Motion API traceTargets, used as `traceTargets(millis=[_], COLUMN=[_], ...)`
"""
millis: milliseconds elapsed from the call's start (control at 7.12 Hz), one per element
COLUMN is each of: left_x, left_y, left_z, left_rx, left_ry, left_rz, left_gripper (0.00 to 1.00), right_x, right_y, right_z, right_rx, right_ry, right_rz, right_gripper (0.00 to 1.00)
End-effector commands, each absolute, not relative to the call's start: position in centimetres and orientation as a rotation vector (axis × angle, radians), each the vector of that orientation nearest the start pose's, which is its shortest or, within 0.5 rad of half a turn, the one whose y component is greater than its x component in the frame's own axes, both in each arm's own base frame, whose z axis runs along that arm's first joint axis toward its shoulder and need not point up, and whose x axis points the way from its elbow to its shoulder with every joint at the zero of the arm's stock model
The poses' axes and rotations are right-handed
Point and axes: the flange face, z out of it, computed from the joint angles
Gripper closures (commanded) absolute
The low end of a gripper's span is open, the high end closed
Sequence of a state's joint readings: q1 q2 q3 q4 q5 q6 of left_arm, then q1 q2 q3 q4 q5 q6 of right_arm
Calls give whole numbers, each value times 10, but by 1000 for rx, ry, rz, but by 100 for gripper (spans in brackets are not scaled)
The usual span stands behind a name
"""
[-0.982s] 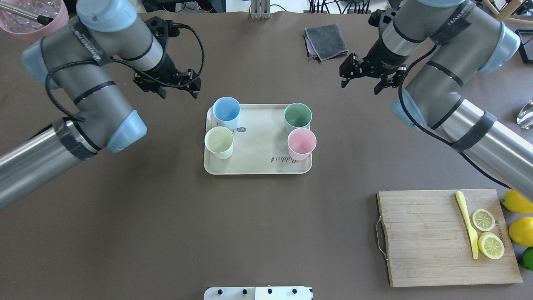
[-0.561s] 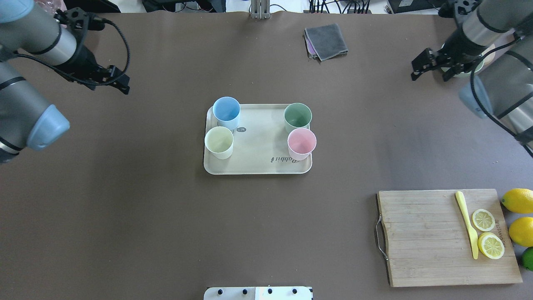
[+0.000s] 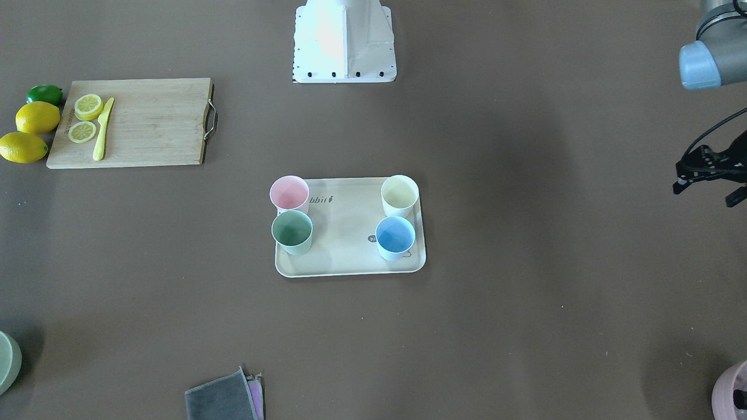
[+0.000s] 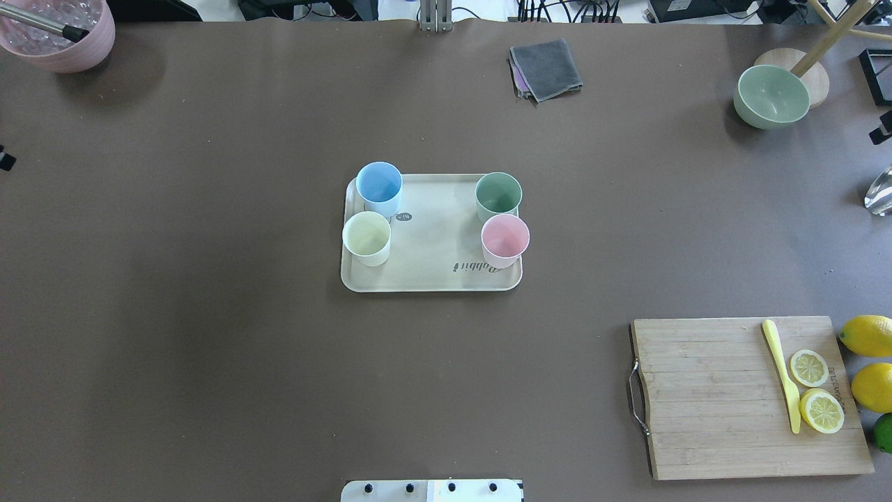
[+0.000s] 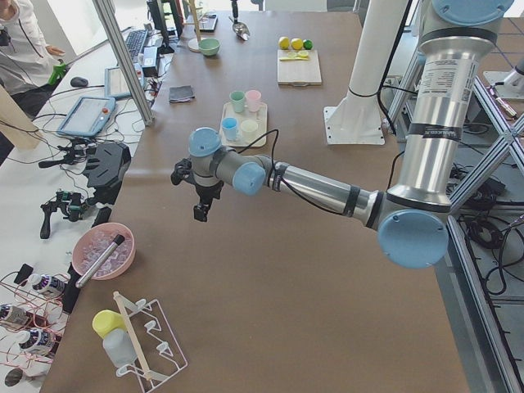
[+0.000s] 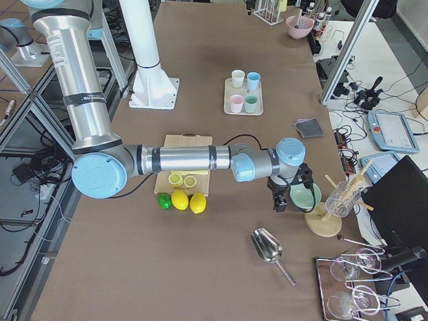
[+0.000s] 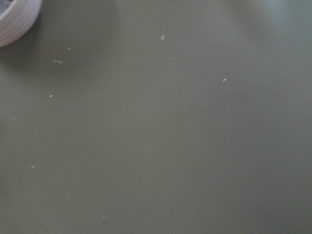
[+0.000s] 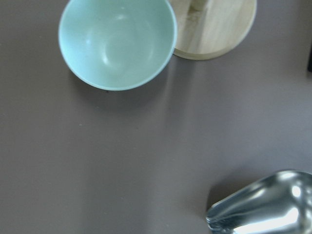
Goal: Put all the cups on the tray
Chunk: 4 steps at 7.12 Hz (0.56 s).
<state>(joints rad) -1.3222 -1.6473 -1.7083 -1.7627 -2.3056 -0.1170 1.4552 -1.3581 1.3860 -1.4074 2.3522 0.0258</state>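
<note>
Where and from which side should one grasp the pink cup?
Probably from above, pinching the rim of the pink cup on the side away from the green cup: it stands upright and open, the green one close beside.

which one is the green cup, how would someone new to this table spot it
Find the flat cream rectangular tray in the middle of the brown table. At its end with the script, the sage green matte handleless cup stands beside a pastel pink cup. It is the only green cup there.
</note>
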Motion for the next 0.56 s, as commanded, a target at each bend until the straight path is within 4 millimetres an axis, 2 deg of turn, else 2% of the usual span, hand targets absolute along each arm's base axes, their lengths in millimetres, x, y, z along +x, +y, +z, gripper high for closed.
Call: traceTargets(millis=[0,140,421], left_x=[19,14,16], left_y=[-500,-496,-499], left_z=[574,578,574], left_rx=[240,247,198], left_ry=[796,795,809], left_rz=[256,247,124], left_gripper=[2,2,2], right_x=[41,43,42], right_y=[-575,-564,-563], right_z=[652,655,653], right_rx=[133,138,147], right_ry=[-767,-772,-775], right_rz=[-145,-154,-158], right_gripper=[0,0,0])
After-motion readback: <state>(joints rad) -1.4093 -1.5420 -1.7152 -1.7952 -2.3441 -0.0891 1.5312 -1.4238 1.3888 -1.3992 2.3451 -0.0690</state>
